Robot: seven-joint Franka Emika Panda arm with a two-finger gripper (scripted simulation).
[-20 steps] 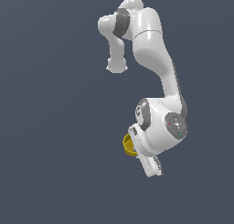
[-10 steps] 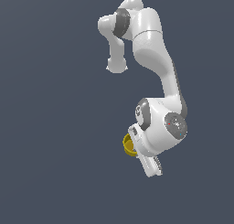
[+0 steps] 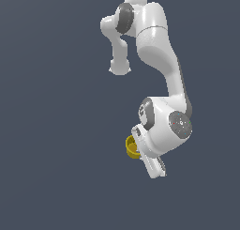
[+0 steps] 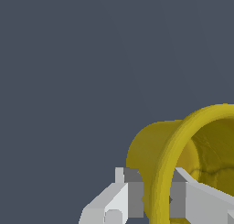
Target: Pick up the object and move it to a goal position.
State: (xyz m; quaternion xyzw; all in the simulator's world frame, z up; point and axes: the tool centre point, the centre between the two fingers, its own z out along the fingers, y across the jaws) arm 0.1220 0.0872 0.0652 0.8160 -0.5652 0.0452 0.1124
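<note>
While only plain grey background surrounds it, the yellow cup (image 4: 183, 154) sits rim-pinched in the gripper (image 4: 155, 202), fingers (image 4: 130, 195) either side of its wall. Arm (image 3: 159, 50) bends downward, wrist tilted.

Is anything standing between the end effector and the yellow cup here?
Nothing visible does. In the wrist view the end effector has a finger on each side of the small yellow cylindrical cup's rim, against a plain dark background.
</note>
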